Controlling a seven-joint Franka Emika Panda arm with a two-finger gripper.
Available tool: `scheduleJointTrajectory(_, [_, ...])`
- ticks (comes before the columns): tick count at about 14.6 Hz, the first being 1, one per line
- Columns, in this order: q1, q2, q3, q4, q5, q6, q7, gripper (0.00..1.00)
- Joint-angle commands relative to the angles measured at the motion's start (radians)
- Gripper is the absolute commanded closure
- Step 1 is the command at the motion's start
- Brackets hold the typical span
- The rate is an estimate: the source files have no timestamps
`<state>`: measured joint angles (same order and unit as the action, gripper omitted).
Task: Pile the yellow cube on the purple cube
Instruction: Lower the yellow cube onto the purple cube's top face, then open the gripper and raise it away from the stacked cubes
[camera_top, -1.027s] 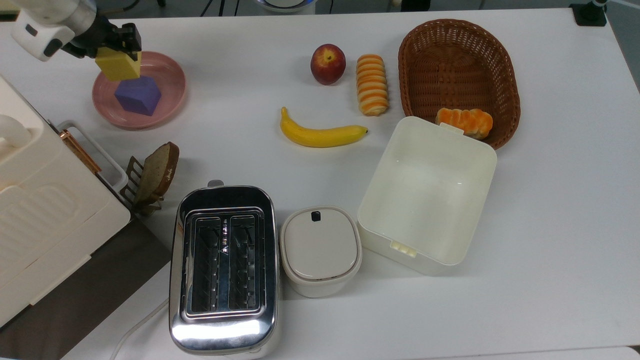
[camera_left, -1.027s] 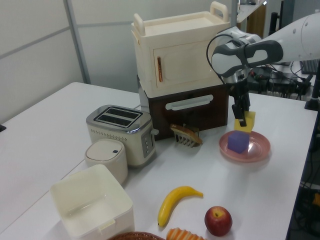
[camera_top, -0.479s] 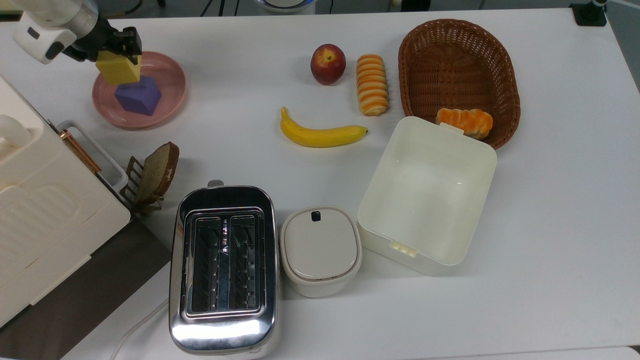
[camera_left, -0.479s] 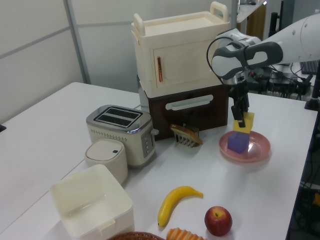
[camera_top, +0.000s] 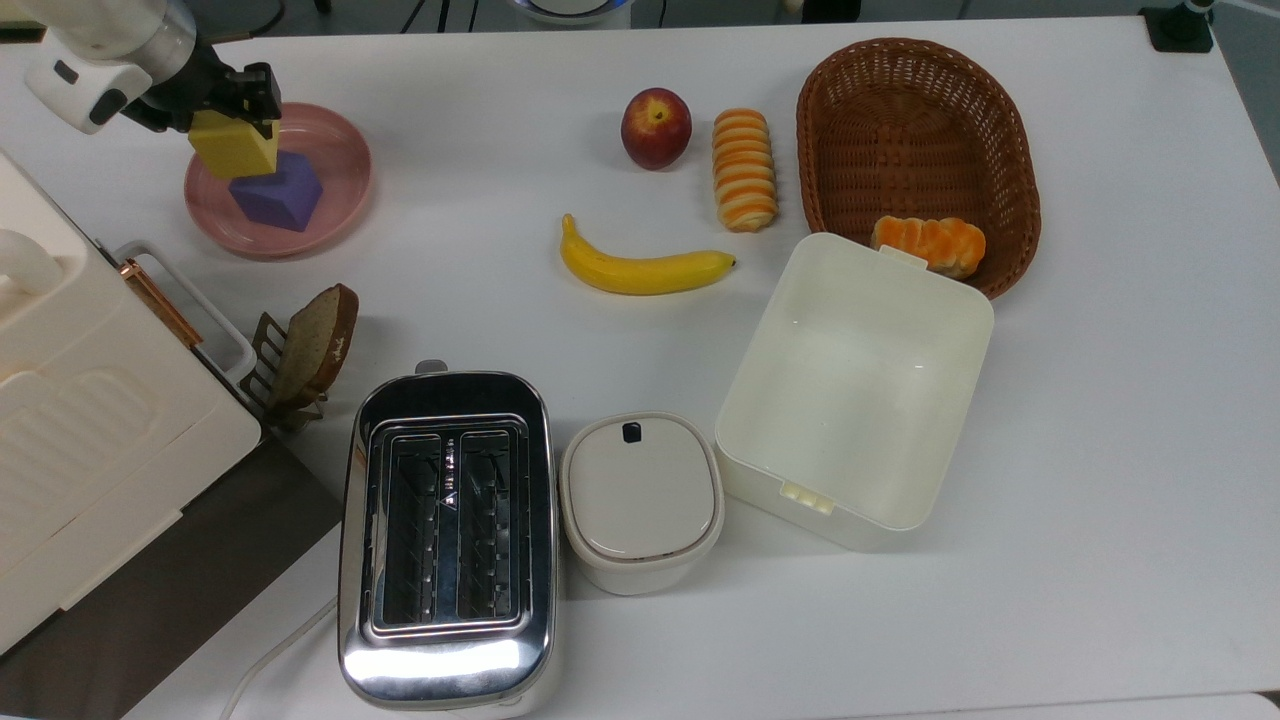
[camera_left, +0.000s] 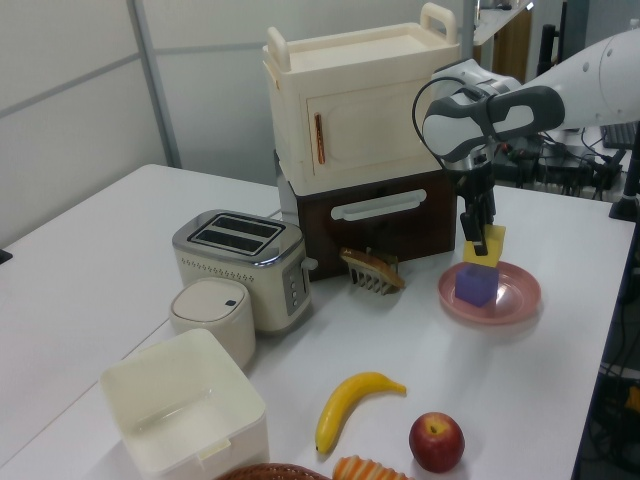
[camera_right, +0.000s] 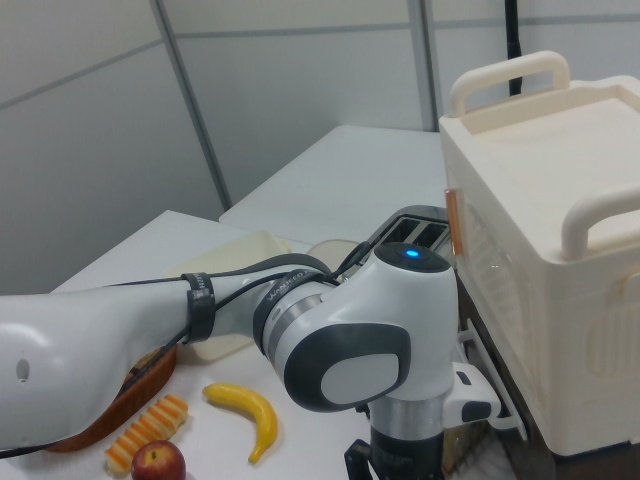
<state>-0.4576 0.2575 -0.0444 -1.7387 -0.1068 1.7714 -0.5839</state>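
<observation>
White table, grey panelled walls (seamed)

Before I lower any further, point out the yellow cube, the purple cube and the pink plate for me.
yellow cube (camera_top: 232, 148): top view, its upward face, below the end effector.
purple cube (camera_top: 285, 195): top view, its uncovered face right of the yellow cube.
pink plate (camera_top: 345, 185): top view, bare rim on the top view's right.

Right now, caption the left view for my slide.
Gripper holds the yellow cube on the purple cube in the pink plate.
</observation>
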Motion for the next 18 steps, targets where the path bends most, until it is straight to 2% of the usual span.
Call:
scheduleJointTrajectory(1, [0.007,-0.02,-0.005,-0.035,-0.013,0.028,-0.013,0.47])
scheduleJointTrajectory(3, [0.008,-0.02,-0.005,-0.047,-0.013,0.029,-0.01,0.0])
scheduleJointTrajectory(10, [0.008,-0.023,-0.005,-0.042,-0.013,0.022,-0.011,0.0])
scheduleJointTrajectory(14, [0.022,-0.105,0.001,-0.027,-0.013,-0.022,-0.005,0.0])
scheduleJointTrajectory(17, [0.068,-0.132,0.008,0.066,-0.004,-0.096,0.079,0.0])
scheduleJointTrajectory(18, [0.103,-0.132,0.009,0.12,0.002,-0.153,0.114,0.0])
